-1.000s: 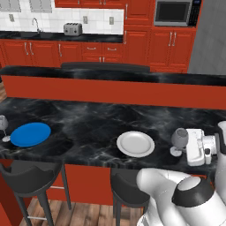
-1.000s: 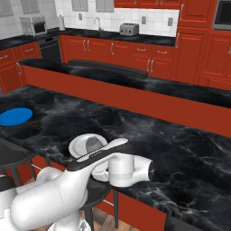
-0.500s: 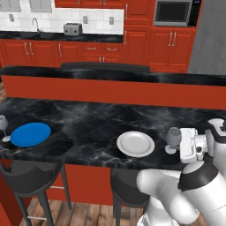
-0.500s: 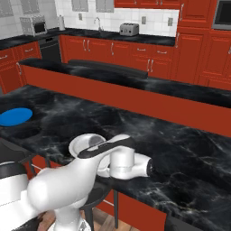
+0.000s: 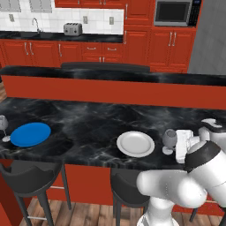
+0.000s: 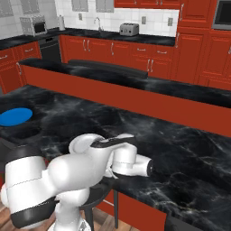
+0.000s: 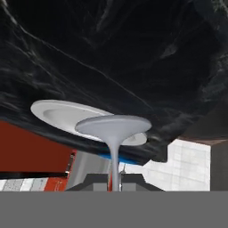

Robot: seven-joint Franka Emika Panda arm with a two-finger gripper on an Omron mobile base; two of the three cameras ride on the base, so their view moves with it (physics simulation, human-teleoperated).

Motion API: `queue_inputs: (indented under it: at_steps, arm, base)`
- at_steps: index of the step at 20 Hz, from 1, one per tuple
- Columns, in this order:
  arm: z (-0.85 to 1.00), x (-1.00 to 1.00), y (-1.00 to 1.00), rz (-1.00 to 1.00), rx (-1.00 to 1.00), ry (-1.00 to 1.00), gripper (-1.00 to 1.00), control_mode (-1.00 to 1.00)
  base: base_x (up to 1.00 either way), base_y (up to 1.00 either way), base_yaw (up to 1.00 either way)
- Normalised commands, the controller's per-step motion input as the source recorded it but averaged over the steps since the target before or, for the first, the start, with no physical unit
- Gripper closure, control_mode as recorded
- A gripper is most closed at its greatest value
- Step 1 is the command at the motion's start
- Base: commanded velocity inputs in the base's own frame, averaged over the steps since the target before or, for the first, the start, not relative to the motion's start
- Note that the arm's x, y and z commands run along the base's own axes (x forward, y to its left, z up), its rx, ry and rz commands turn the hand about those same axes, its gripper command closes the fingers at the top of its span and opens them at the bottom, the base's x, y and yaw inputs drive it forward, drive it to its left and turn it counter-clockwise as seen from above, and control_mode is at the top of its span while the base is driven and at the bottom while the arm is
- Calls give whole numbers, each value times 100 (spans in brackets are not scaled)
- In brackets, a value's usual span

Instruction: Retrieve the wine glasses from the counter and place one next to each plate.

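Black marble counter: gripper pinches stem of wine glass, glass just right of white plate. You risk tipping: foot may catch plate rim on set-down. Second glass left of blue plate.

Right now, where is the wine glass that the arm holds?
In the left base view the wine glass stands upright just right of the white plate, near the counter's front edge, its stem between the shut jaws.
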Motion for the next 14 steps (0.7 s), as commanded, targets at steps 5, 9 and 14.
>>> queue_inputs:
  at_steps: [5,9,14]
  arm:
    - [-27,28,-9,0,0,0,100,-100]
    - [-26,13,-23,0,0,0,100,-100]
    - [-25,12,-24,0,0,0,100,-100]
  base:
    - [0,0,0]
    - [0,0,0]
    - [0,0,0]
